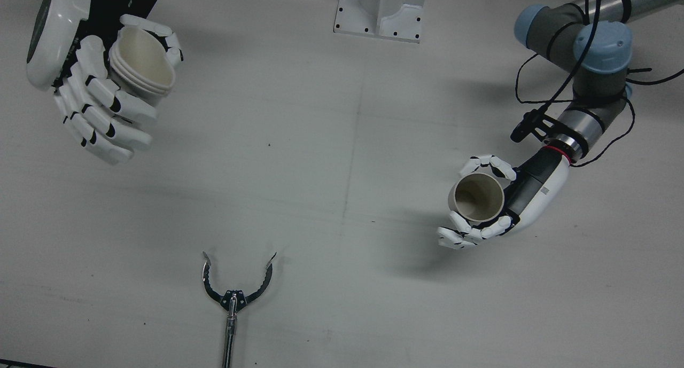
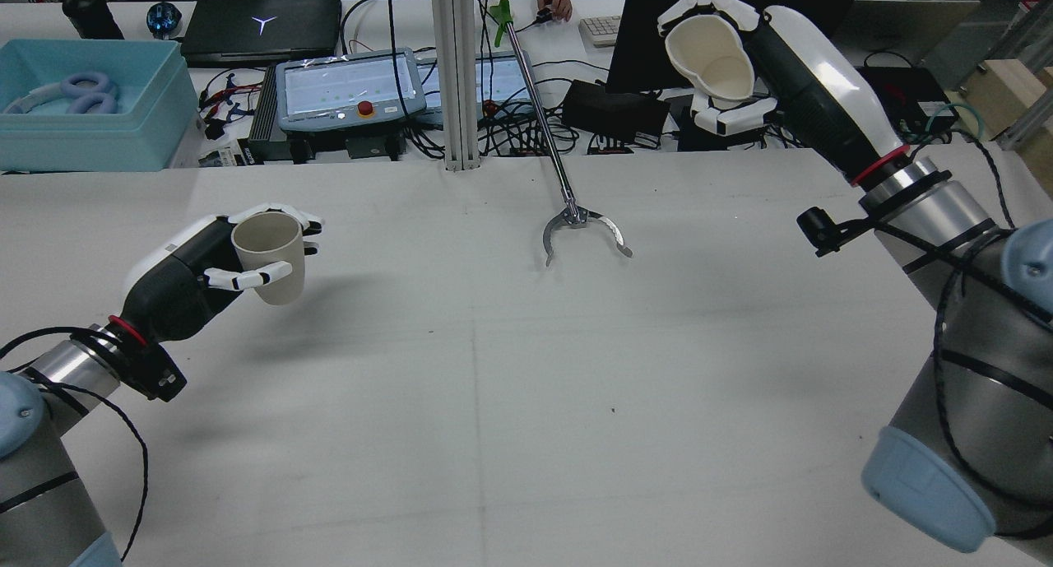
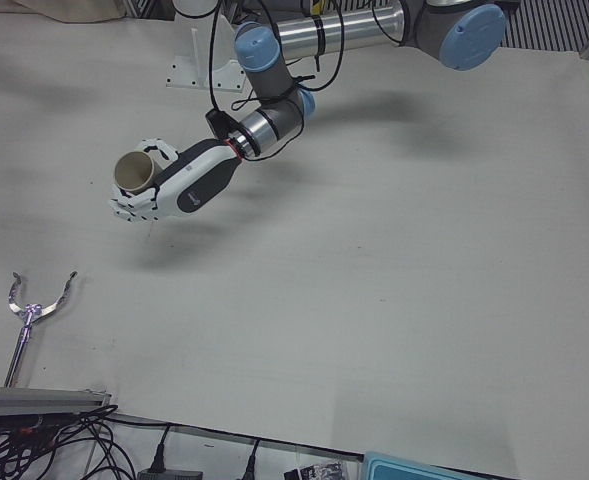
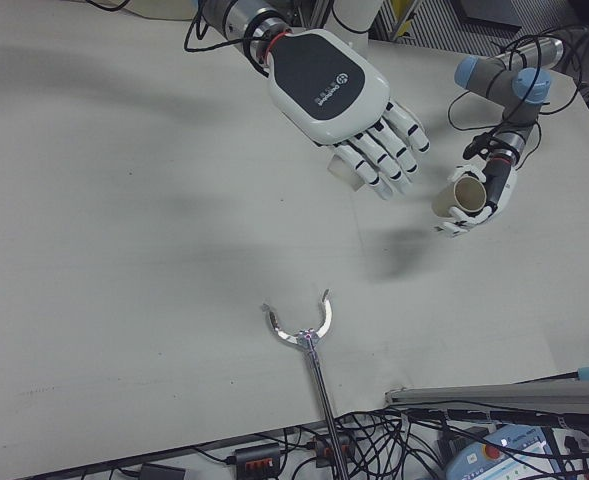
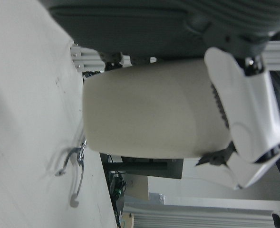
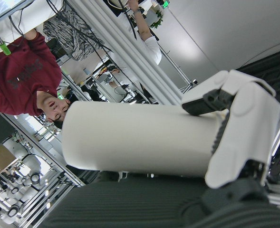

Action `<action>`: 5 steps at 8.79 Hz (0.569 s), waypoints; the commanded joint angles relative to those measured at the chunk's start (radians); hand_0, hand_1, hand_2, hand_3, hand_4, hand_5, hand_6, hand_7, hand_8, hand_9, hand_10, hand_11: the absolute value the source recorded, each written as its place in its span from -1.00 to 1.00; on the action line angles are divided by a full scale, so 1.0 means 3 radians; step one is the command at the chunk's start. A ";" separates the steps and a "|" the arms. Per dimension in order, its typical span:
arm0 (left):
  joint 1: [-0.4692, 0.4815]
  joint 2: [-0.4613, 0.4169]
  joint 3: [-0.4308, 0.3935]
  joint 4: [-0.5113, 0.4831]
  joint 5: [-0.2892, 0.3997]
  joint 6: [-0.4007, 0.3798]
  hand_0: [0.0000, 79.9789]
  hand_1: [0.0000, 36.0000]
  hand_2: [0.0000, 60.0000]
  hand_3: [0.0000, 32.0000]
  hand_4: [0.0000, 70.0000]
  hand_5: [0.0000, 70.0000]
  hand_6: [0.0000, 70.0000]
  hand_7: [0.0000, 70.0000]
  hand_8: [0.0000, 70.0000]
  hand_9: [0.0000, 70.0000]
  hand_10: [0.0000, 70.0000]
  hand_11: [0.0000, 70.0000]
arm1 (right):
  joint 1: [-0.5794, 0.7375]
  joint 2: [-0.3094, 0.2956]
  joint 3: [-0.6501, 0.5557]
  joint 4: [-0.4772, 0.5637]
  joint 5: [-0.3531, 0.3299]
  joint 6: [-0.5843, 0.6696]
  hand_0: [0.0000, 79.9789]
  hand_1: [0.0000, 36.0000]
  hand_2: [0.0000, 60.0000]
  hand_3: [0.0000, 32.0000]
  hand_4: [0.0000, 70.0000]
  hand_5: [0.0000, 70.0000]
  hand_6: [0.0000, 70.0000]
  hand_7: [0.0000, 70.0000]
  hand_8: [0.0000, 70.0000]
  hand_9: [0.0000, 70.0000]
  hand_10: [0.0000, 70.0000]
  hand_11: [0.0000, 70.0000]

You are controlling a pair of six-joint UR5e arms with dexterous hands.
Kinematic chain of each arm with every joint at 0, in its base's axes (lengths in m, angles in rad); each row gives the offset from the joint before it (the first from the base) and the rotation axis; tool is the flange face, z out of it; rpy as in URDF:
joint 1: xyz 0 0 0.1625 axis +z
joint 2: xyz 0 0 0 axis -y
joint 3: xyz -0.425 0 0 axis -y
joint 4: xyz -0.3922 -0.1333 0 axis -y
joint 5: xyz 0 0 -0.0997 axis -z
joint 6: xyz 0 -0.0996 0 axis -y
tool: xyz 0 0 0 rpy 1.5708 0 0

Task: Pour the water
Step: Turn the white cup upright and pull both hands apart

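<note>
Both arms point(image 2: 954, 320) are grey tubes with pale blue joint caps, black cables looped along them. A red ring precedes each hand: left hand point(image 2: 206, 262), right hand point(image 2: 773, 57), white shells over black.

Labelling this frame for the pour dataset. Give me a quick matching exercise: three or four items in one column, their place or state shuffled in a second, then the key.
Items:
1. tan cup
2. cream cup
3. grabber tool
4. blue bin

Places or states:
A. jaws open, on the table
B. held by the right hand, raised high
C. on the desk behind the table
D. held by the left hand, low over the table

Pairs: 1-D, 2-B, 3-A, 4-C
</note>
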 commanded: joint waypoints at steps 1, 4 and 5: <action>-0.0478 0.0798 0.0043 -0.0585 0.0125 -0.0179 0.10 0.06 0.83 -1.00 -0.30 0.30 -0.33 -0.10 -0.49 -0.24 -0.49 -0.23 | 0.0193 -0.0376 -0.0054 0.0028 0.0051 0.0769 0.11 0.20 0.92 -1.00 -0.73 -0.05 -0.37 -0.15 -0.47 -0.20 -0.48 -0.21; -0.0913 0.1258 0.0313 -0.1208 0.0371 -0.0179 0.09 0.05 0.81 -1.00 -0.30 0.27 -0.33 -0.10 -0.49 -0.23 -0.48 -0.22 | 0.0213 -0.0632 -0.0661 0.0251 0.0046 0.1735 0.08 0.10 0.76 -1.00 -0.86 -0.19 -0.42 -0.24 -0.41 -0.13 -0.39 -0.07; -0.0964 0.1361 0.0426 -0.1403 0.0382 -0.0179 0.09 0.04 0.81 -1.00 -0.30 0.26 -0.33 -0.10 -0.49 -0.23 -0.47 -0.21 | 0.0213 -0.0678 -0.0926 0.0496 0.0046 0.1874 0.09 0.09 0.73 -1.00 -0.85 -0.18 -0.40 -0.22 -0.38 -0.09 -0.36 -0.03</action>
